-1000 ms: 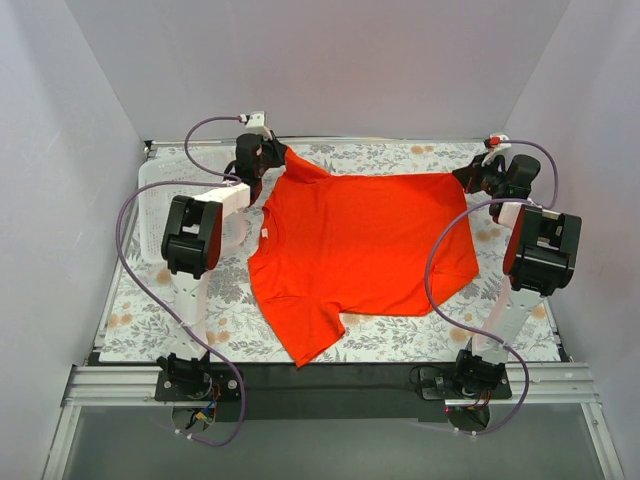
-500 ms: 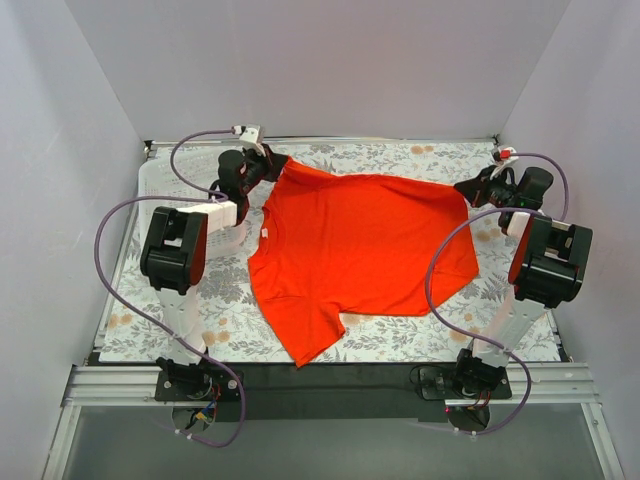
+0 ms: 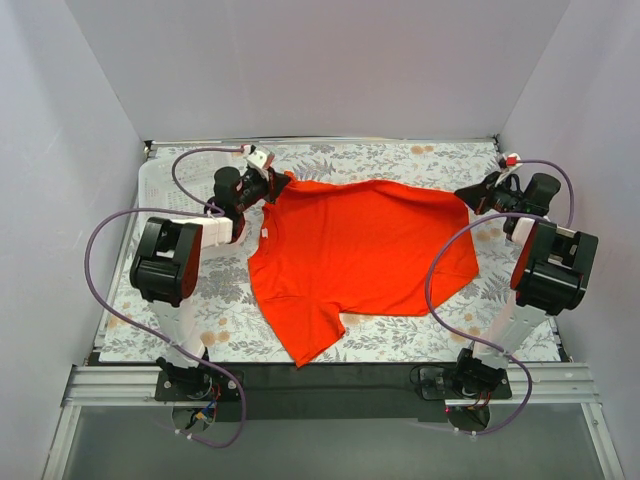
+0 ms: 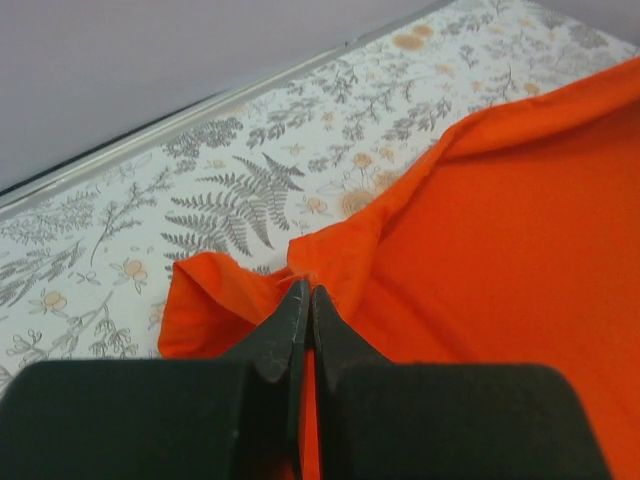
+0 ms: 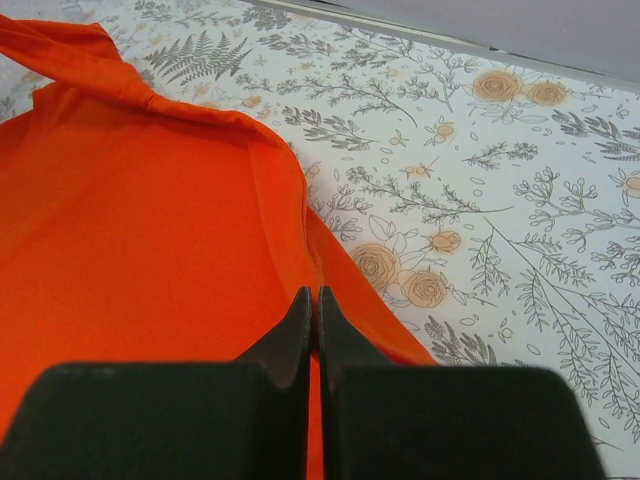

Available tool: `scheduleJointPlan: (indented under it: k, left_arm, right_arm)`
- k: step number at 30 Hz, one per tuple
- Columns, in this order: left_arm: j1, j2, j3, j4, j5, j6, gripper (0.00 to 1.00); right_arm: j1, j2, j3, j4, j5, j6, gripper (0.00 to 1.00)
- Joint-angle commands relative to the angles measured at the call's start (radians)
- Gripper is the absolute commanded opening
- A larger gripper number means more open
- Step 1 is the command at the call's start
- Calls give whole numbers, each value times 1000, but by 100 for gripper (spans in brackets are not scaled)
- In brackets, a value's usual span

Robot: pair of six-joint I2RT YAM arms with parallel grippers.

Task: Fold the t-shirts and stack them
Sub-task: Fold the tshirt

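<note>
While the plain orange-red short-sleeved t-shirt lies spread on the floral-patterned surface, your left pincer is clamped tight on a bunched fold at its far left corner, and your right pincer is pinched closed on the far right edge.

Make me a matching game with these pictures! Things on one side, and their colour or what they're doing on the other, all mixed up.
Things:
1. t-shirt
2. left gripper
3. right gripper
4. table cover

Descriptions:
A. white, printed with flowers and ferns
B. shut on the shirt's far right edge
C. orange-red, spread out
D. shut on the shirt's far left edge

Pairs: 1-C, 2-D, 3-B, 4-A
</note>
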Motion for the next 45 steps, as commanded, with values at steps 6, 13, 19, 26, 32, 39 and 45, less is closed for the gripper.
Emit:
scheduleJointPlan:
  k: [6,13,19,26,32,39,45]
  left_arm:
    - [8,-134,-83,-6,-2,135,0]
    - [12,-194,-126,-14,10,150,0]
    - [12,-253,-181,-46,30,166,0]
    - [12,-289,-220,-82,24,186,0]
    - [12,-281,-224,-85,50,164,0]
    - [12,-281,-229,-92,50,160,0]
    - [11,-292,-238,-94,54,157,0]
  right_arm:
    - [-43,-32,-11,-24,-36,-27,1]
    - [-57,1,24,-127,4,-82,1]
    - [-57,53,96,-205,47,-99,1]
    - [-46,91,162,-305,47,-156,1]
    - [-38,85,190,-408,47,-257,1]
    - [-38,77,205,-474,63,-317,1]
    - [-38,85,218,-494,70,-325,1]
